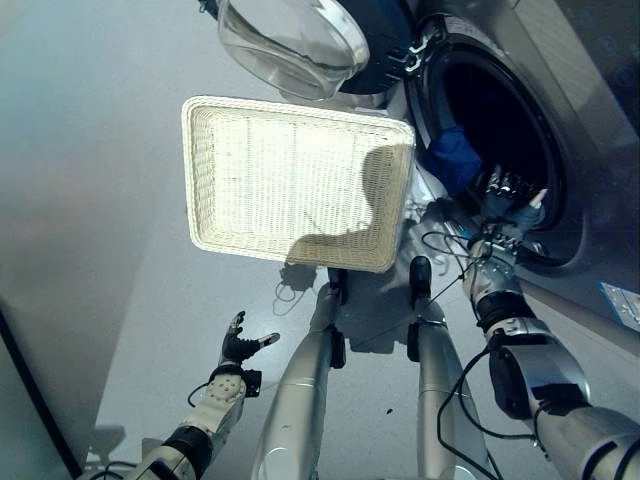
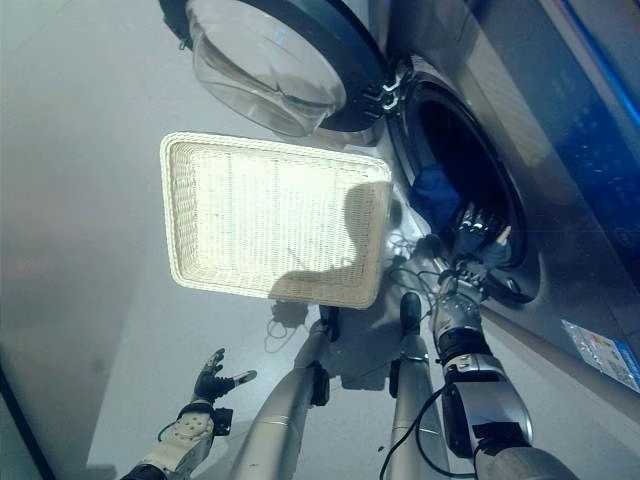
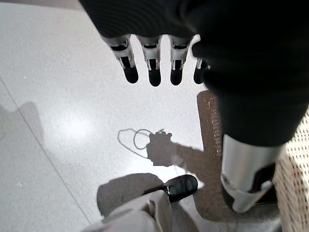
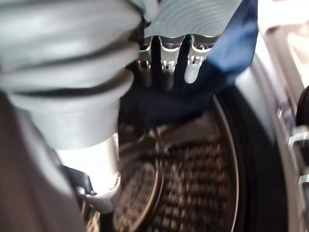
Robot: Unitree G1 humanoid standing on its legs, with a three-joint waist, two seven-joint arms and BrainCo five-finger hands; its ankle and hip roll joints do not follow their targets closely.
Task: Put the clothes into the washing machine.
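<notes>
Right wrist view: last garment goes through the washer door

Right robot hand (image 1: 503,205) reaches into the washer (image 1: 560,120) mouth, fingers (image 4: 191,72) straight and loose against a blue cloth (image 4: 227,53); they press it, not clamp it. That cloth (image 1: 455,158) lies at the near edge of the drum opening, partly over the door seal, not yet deep inside. Just beside the washer, the white basket (image 1: 300,180) sits bare on the floor (image 1: 100,150). The glass door (image 1: 295,40) hangs open above the basket, next to the opening. Left robot hand (image 1: 240,345) hovers over the floor well away from the washer, fingers (image 3: 130,72) spread and holding nothing.

Judged from here, the risk is a shallow push: cloth left over the seal could slide back out or be pinched by the door. Fingers could also snag the fabric on withdrawal.
</notes>
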